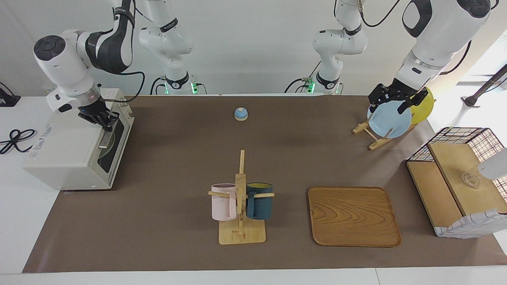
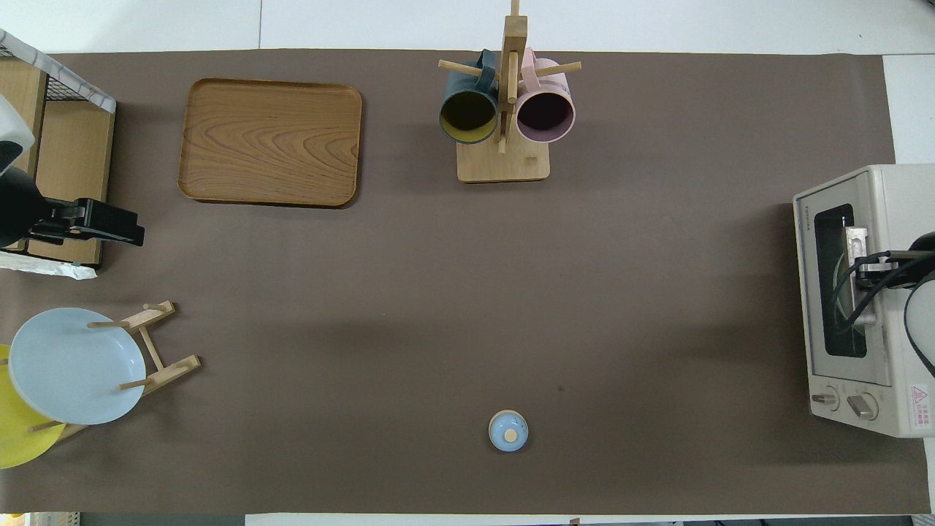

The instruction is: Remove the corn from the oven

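The cream-white oven stands at the right arm's end of the table, its dark glass door facing the middle and closed or nearly so; it also shows in the overhead view. My right gripper is shut on the middle of the door's metal bar handle. The corn is hidden; only a pale round shape shows through the glass. My left gripper is open and empty, waiting in the air by the basket box's edge.
A mug rack with a pink and a dark blue mug stands mid-table. A wooden tray lies beside it. A blue plate and a yellow plate stand in a rack. There is also a wire-and-wood basket box and a small blue knobbed lid.
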